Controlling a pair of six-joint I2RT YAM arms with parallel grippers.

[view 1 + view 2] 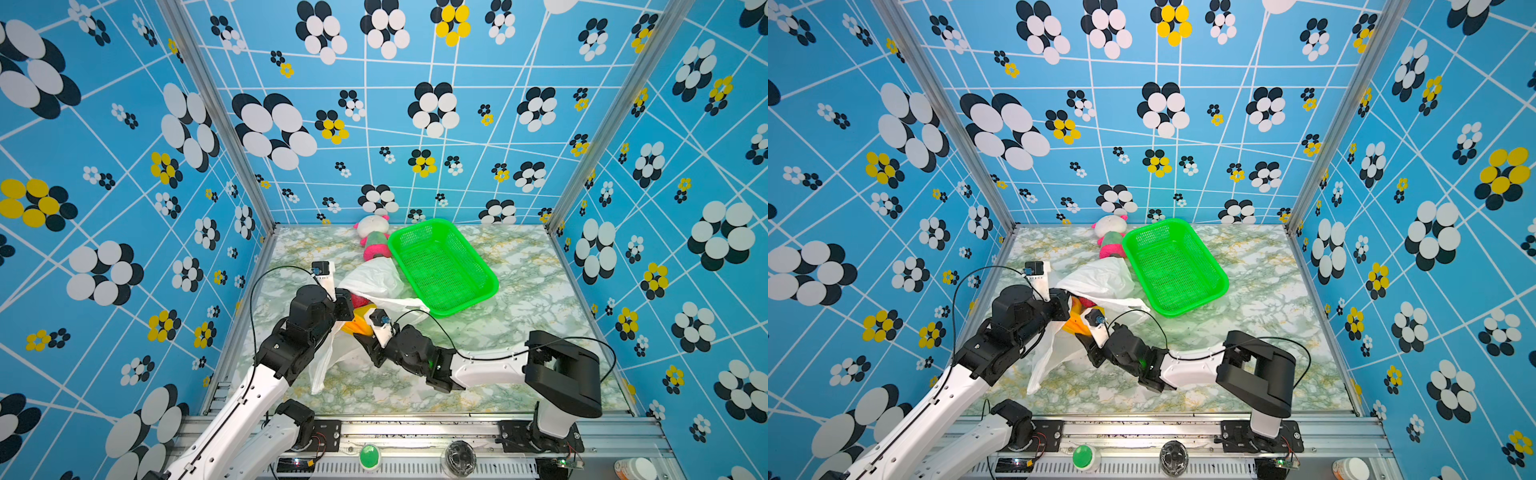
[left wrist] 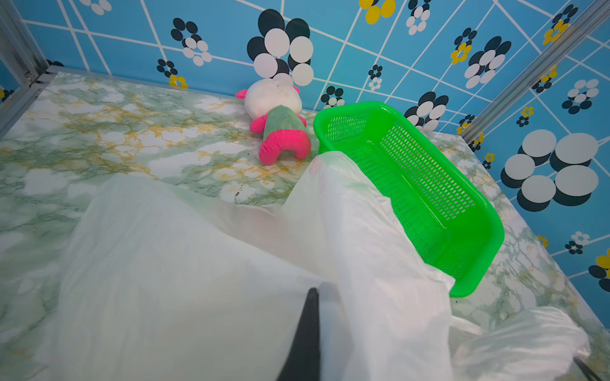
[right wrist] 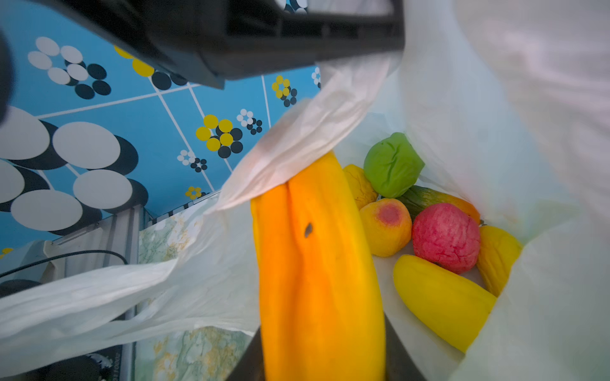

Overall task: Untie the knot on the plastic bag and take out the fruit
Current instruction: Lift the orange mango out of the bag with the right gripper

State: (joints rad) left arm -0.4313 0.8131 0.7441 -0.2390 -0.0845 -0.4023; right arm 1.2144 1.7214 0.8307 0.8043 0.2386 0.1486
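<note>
Your right gripper (image 3: 321,349) grasps the long orange toy fruit (image 3: 317,257), probably light and squashy: grip its middle gently. Your left gripper (image 2: 308,316) pinches the flimsy plastic bag (image 1: 374,278) by its rim.

No legible txt, labels, brands or nos. in any view.

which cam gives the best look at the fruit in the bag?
Right wrist: it looks straight into the open bag, with the fruit only partly hidden. Both top views catch only a yellow-red sliver at its mouth. Left wrist shows none of the fruit.
</note>
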